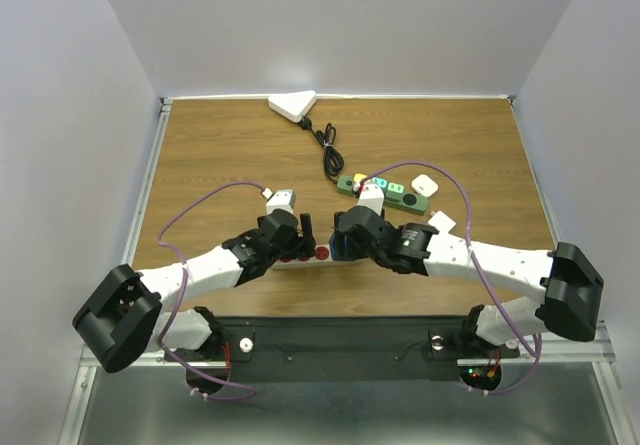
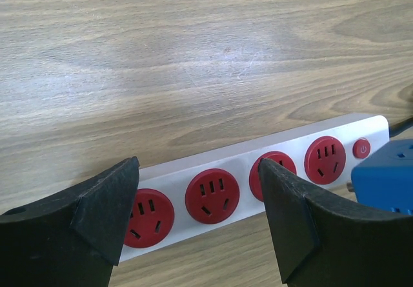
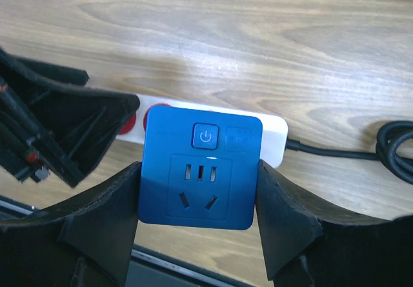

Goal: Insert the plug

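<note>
Both at white power strip [image 2: 240, 164]: right jaws clamped on blue plug [image 3: 200, 171], left jaws wide apart, holding nothing.

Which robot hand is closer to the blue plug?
Right. The right gripper is shut on the blue plug, pinching its sides. The left gripper hangs open over the white power strip, with the plug off to one side.
</note>
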You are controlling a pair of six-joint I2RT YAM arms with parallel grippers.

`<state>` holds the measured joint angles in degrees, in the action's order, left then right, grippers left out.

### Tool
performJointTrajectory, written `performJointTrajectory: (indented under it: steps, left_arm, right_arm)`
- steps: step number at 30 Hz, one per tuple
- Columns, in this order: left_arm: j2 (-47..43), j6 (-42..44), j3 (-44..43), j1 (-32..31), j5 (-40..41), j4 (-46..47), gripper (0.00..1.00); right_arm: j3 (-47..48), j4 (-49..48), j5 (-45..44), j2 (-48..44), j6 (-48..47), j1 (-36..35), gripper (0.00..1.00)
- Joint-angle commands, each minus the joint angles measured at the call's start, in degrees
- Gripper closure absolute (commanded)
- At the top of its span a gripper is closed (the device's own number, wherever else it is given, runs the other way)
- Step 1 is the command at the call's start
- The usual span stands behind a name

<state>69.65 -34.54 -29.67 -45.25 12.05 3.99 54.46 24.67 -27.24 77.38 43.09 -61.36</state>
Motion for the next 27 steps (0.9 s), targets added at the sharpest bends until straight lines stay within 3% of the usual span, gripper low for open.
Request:
performJointTrajectory:
  steps: [1,27]
  left_arm:
    - [-2.67,-1.84,2.77,-0.01,-1.24,0.40,0.13]
    - [-0.83,-1.05,4.53,0.08,-4.32,-0.56,0.13]
  right_arm:
    - [3.38,-4.71,-4.66,0.75,-0.20,-0.69,1.00]
    - [1.09,-7.26,-6.33,5.67,-1.61,-0.69,1.00]
